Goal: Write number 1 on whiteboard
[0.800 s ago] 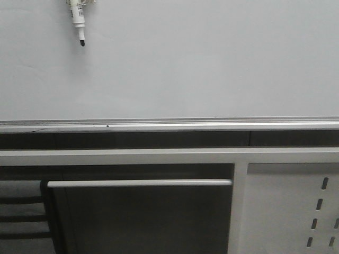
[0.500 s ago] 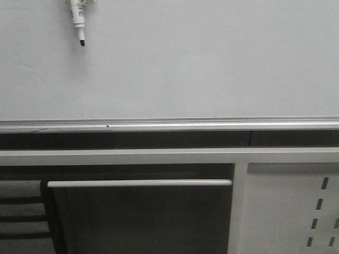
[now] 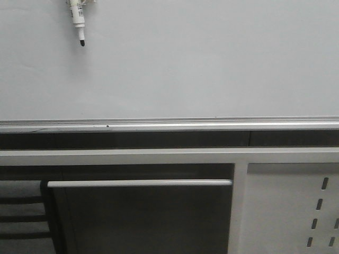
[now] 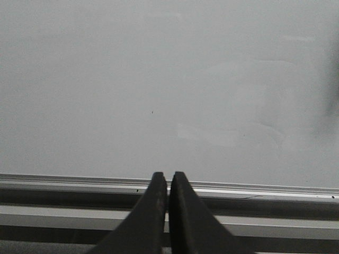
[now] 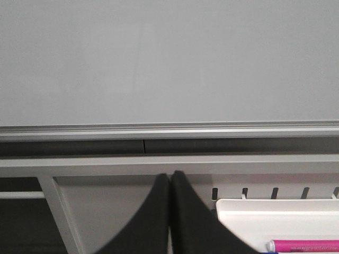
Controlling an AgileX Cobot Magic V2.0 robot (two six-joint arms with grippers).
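The whiteboard (image 3: 201, 63) fills the upper half of the front view, pale grey-white, with a silvery rail (image 3: 169, 126) along its lower edge. No dark stroke shows on it, so the number 1 is not in view. A white marker pen with a black tip (image 3: 78, 21) hangs point-down at the board's top left. The board also shows in the left wrist view (image 4: 169, 79) and the right wrist view (image 5: 169, 58). My left gripper (image 4: 168, 175) is shut and empty, low before the rail. My right gripper (image 5: 170, 175) is shut and empty, before the perforated panel.
Below the board stands a grey-white frame with a perforated metal panel (image 3: 288, 211) at the lower right and a horizontal bar (image 3: 140, 183) over a dark opening. A white tray (image 5: 275, 222) with a pink marker (image 5: 304, 245) hangs on the panel, right of my right gripper.
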